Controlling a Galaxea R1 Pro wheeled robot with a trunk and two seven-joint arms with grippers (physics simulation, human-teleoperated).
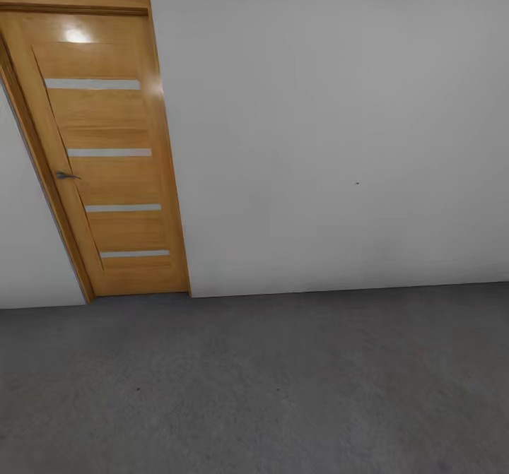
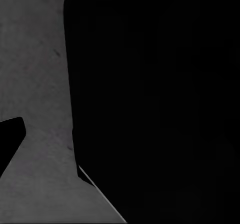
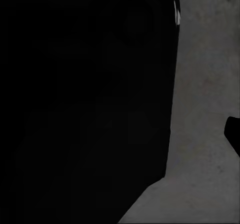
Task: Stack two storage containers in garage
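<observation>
Here, left wrist view: a big black shape (image 2: 155,98) takes up most of it, probably robot body, too dark to say which part.
Left gripper: a small black wedge (image 2: 10,141) pokes in at one edge, maybe a fingertip; can't tell if the fingers are apart or together.
Right wrist view: another big black mass (image 3: 85,103) with a thin bright glint on its edge (image 3: 177,11).
Right gripper: a black sliver (image 3: 234,134) at the edge, possibly a finger; spread or closed, can't tell.
Floor under the wrists: dark grey, rough, speckled floor (image 2: 37,83), same surface beside the right arm (image 3: 205,83).
Floor, head view: the same grey speckled surface (image 1: 283,389) fills the lower part, running up to the wall.
Wall: plain white-grey wall (image 1: 339,121), with one tiny dark speck on it.
Door: light wooden door (image 1: 106,156) at left, shut, leaning in the tilted view, with four frosted strips and a light glare near its top.
Handle: small metal lever handle (image 1: 67,175) on the door's left edge.
Room: this matches the garage; the door's base meets the floor.
</observation>
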